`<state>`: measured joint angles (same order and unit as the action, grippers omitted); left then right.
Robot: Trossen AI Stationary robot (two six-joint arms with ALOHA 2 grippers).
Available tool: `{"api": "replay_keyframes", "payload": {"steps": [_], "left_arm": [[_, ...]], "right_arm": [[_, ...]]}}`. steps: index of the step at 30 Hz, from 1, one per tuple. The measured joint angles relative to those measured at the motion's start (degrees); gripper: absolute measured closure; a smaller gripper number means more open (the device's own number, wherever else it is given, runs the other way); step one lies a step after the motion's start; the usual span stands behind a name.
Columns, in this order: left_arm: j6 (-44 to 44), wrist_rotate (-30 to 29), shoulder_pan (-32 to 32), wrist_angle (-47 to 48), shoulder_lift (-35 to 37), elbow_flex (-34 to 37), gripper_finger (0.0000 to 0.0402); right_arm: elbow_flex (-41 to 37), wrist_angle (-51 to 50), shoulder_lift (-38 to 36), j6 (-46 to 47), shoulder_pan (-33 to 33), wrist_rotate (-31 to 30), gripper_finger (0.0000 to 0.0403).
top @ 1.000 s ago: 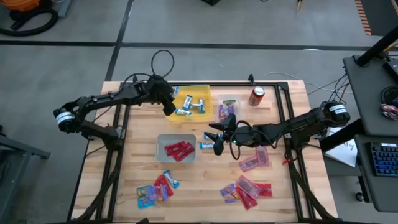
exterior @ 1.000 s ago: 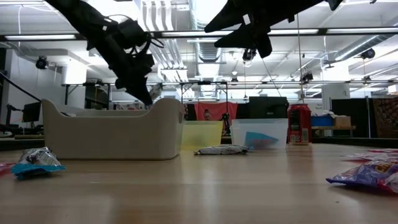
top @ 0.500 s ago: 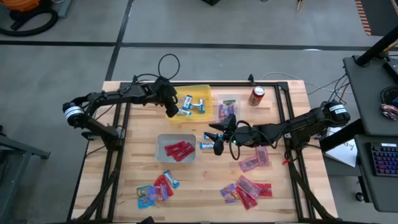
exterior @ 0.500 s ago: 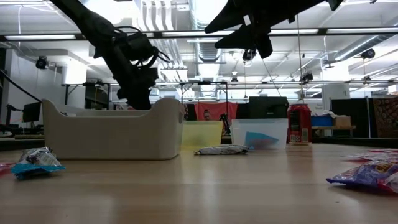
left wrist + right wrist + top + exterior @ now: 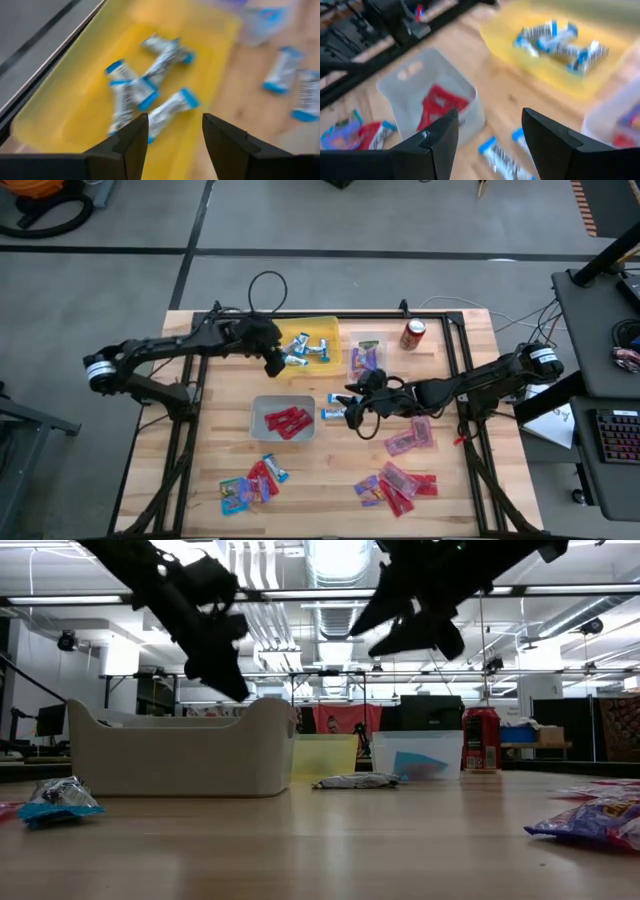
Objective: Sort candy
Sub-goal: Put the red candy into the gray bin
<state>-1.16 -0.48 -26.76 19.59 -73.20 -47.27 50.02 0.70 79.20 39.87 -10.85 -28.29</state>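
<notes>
While the desk is still strewn with unsorted candy, blue-and-silver bars are held in the yellow bin and red packets in the grey bin. Both the left gripper and right gripper are seen empty, jaws parted.

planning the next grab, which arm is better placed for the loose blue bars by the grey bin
Right: its open gripper hangs beside the bars. The left gripper, also open, is at the yellow bin.
</notes>
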Motion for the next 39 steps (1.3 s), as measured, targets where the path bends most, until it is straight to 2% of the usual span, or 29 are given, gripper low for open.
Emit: {"api": "replay_keyframes", "payload": {"steps": [10,13,18,22,25,39], "left_arm": [[-5.0,0.0,14.2,-10.3,15.1,9.2,0.0240],[-6.5,0.0,17.0,-13.8,18.4,11.7,0.0240],[-7.3,-0.4,19.0,-17.0,21.9,14.6,0.0240],[-7.4,-0.5,19.0,-18.6,22.7,16.0,0.0240],[-7.4,-0.5,19.0,-18.8,22.5,16.1,0.0240],[-6.9,-0.6,19.0,-19.2,22.2,16.1,0.0240]], "right_arm": [[0.0,-14.1,0.0,12.9,0.0,15.9,0.0195],[0.0,-22.9,0.0,19.1,0.0,21.2,0.0195],[0.1,-43.1,0.0,31.9,0.0,28.4,0.0195],[0.3,-56.9,0.5,39.0,0.0,28.8,0.0195],[0.1,-62.2,0.8,41.5,0.0,29.2,0.0195],[-1.3,-62.0,7.5,39.1,0.0,31.4,0.0198]]}}
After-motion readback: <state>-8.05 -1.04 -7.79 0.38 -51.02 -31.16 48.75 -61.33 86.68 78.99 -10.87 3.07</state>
